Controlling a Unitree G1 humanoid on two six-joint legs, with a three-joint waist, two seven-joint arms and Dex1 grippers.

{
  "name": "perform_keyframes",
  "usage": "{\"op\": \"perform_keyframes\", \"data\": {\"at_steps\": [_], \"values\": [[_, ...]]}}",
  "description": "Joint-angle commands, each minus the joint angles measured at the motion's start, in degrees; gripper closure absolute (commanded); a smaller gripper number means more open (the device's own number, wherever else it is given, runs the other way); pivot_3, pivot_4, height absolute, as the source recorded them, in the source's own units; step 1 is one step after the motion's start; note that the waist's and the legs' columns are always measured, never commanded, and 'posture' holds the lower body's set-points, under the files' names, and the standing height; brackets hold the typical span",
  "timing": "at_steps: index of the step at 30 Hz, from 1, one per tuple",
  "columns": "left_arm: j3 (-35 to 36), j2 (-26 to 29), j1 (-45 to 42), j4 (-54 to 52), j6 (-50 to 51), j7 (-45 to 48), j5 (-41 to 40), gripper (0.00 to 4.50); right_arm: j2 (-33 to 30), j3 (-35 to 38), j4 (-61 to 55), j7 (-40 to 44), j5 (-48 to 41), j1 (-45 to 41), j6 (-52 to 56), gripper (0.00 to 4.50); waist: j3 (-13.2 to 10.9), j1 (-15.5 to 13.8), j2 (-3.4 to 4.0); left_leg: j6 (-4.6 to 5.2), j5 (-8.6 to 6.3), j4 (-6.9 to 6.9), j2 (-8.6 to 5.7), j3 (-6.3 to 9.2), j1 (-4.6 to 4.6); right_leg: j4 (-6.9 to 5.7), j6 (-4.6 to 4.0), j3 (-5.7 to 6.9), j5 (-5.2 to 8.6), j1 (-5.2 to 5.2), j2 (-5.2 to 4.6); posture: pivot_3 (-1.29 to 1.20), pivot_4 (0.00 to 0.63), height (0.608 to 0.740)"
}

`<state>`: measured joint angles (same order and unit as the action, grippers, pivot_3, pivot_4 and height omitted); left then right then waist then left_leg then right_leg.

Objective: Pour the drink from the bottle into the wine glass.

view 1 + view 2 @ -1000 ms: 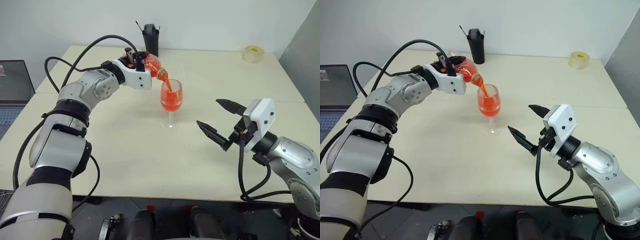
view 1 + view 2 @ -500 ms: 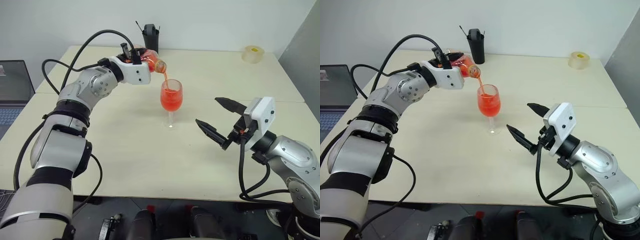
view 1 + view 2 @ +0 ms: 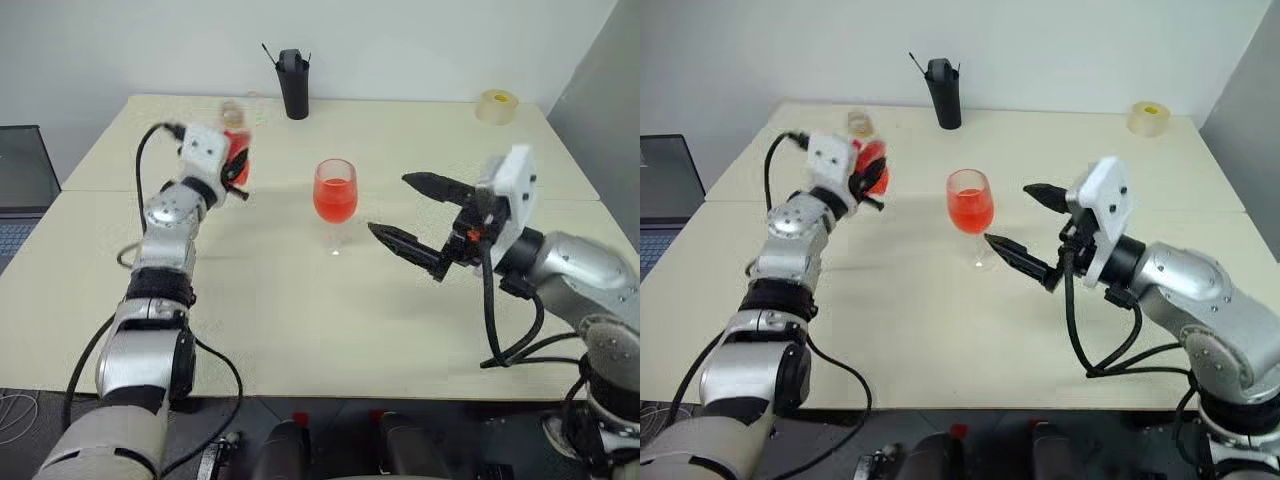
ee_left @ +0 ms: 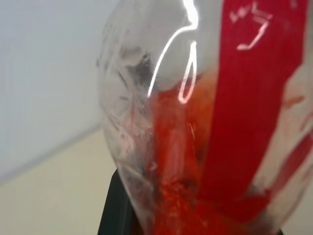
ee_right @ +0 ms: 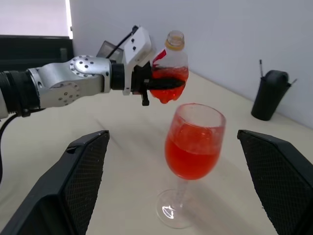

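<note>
Bottle (image 5: 169, 73): upright, pinched by left gripper (image 5: 159, 84), upper centre. Wine glass (image 5: 193, 147): filled. Right gripper (image 3: 420, 215): fingers spread, pointing toward the glass.

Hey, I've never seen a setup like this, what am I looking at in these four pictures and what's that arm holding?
A two-armed robot stands at a table. Two pictures come from cameras in its head, looking down over both arms; the other two come from cameras on its wrists. The left gripper is shut on a small clear bottle, upright, uncapped, with some red drink in it. The right gripper is open, beside a wine glass that holds red drink. Farther back stand a black cup and a tape roll.
</note>
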<state>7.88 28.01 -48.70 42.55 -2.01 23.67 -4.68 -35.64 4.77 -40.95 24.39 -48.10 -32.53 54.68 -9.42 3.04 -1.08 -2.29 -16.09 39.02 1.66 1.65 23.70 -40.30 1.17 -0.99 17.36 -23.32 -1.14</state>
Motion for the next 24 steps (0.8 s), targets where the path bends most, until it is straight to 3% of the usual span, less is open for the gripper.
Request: {"op": "perform_keyframes", "data": {"at_steps": [1, 8, 19, 24], "values": [[5.48, 0.11, 3.30, -6.99, 6.86, -4.15, -4.44, 3.76, -0.18, -2.66, 0.21, -0.69, -5.19, -5.69, 6.28, 0.00, 0.01, -0.06, -0.03, 0.00, 0.00, 0.00, 0.00, 0.04, 0.01, 0.01, 0.00, 0.03, 0.00, 0.00, -0.03, 0.00, 0.150, 0.740], [10.22, -1.06, 8.27, -5.29, 7.09, -11.97, -5.32, 3.76, 1.94, -10.82, 2.77, -0.39, -4.74, -11.37, 11.05, 0.00, 0.15, -0.74, -0.25, 0.02, -0.01, 0.02, -0.08, 0.08, 0.08, 0.05, 0.00, 0.07, 0.00, 0.00, -0.03, 0.00, 0.150, 0.740], [11.97, -2.76, 9.63, 1.74, 3.70, -13.60, -6.56, 3.76, 3.51, -12.86, 2.64, 0.39, -5.12, -11.63, 12.51, 0.00, 0.29, -1.23, -0.25, 0.21, -0.12, 0.01, -0.10, 0.00, 0.04, 0.06, 0.01, 0.03, 0.00, 0.00, -0.04, 0.00, 0.150, 0.740], [11.80, -2.57, 9.84, 2.10, 3.04, -14.02, -6.58, 2.10, 3.83, -13.05, 2.63, 0.22, -4.62, -11.70, 12.84, 0.00, 0.36, -1.18, -0.24, 0.23, -0.13, 0.01, -0.09, -0.01, -0.01, 0.02, 0.01, 0.01, 0.00, 0.00, -0.03, 0.00, 0.150, 0.740]]}}
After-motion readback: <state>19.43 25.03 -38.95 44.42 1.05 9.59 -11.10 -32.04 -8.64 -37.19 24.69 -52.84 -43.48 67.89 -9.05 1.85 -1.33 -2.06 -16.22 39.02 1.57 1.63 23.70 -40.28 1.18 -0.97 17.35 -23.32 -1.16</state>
